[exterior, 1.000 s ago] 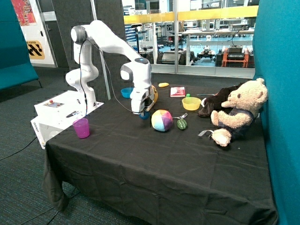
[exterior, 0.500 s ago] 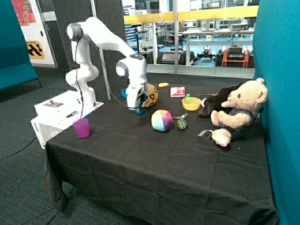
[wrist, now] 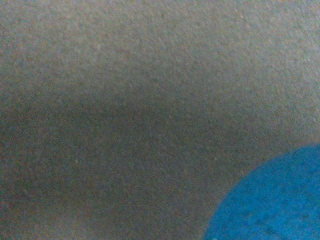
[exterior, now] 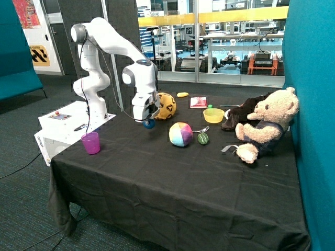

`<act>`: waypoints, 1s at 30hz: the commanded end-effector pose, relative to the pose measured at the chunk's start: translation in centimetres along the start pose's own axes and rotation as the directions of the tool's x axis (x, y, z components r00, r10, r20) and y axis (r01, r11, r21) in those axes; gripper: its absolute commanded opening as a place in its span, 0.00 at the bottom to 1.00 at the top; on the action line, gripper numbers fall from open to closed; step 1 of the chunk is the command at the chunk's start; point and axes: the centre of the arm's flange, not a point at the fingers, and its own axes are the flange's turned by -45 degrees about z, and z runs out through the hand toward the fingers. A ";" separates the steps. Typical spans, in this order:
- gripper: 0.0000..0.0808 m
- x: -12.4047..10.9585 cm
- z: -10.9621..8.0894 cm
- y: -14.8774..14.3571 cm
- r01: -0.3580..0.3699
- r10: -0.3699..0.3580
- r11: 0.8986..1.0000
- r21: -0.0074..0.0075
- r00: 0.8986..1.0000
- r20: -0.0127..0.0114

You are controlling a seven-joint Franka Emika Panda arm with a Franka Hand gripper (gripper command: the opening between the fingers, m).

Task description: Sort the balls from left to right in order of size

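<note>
**Small blue ball carried clear of the row**

Nearest me, the pink cup (exterior: 90,142) stands at the table (exterior: 172,193) edge. Beyond it the end effector (exterior: 147,121) holds the small blue ball (exterior: 149,124) pinched just above the cloth; a second ago it was right beside the multicoloured ball (exterior: 180,134), and it has since swung away toward the cup. The green ball (exterior: 203,138) lies just past the multicoloured one, the yellow ball (exterior: 165,106) behind. Sorting looks unfinished. The arm is bent, wrist pointing down.

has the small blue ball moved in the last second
Yes. The gripper carries the blue ball away from the multicoloured ball, toward the pink cup.
</note>
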 end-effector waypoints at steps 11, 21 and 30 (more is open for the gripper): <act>0.00 -4.1 1.0 1.7 -0.009 0.009 1.000 -0.001 1.000 -0.002; 0.00 -5.2 2.2 1.7 -0.013 0.013 1.000 -0.001 1.000 -0.002; 0.00 -4.5 3.5 1.8 -0.020 0.020 1.000 -0.001 1.000 -0.002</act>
